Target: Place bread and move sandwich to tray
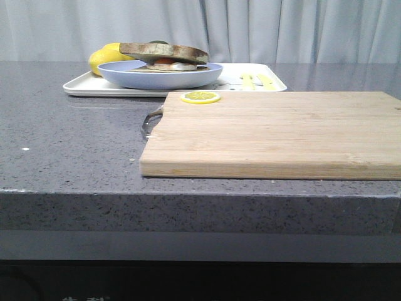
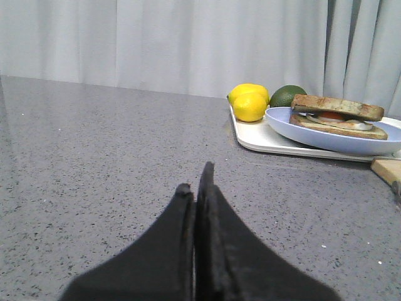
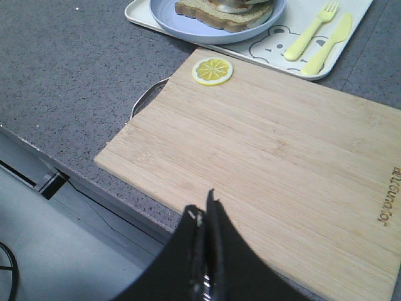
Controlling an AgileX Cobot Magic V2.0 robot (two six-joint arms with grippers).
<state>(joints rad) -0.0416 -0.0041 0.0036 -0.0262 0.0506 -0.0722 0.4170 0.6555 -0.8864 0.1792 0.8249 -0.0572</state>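
The sandwich [image 1: 164, 60] rests on a pale blue plate [image 1: 156, 78], which stands on the white tray [image 1: 88, 86] at the back left. The bread [image 1: 164, 50], a thick brown-crusted slice, lies on top, with egg and something red showing under it. From the left wrist view the sandwich [image 2: 338, 118], plate [image 2: 326, 138] and tray [image 2: 260, 139] lie far off. My left gripper [image 2: 195, 179] is shut and empty over bare counter. My right gripper [image 3: 202, 202] is shut and empty at the wooden board's near edge. Neither gripper appears in the front view.
A wooden cutting board [image 1: 276, 135] with a metal handle fills the front right and carries a lemon slice [image 1: 200, 97] at its far corner. Lemons [image 2: 249, 101] and an avocado [image 2: 287, 95] sit at the tray's far end, with yellow cutlery [image 3: 313, 37] beside the plate.
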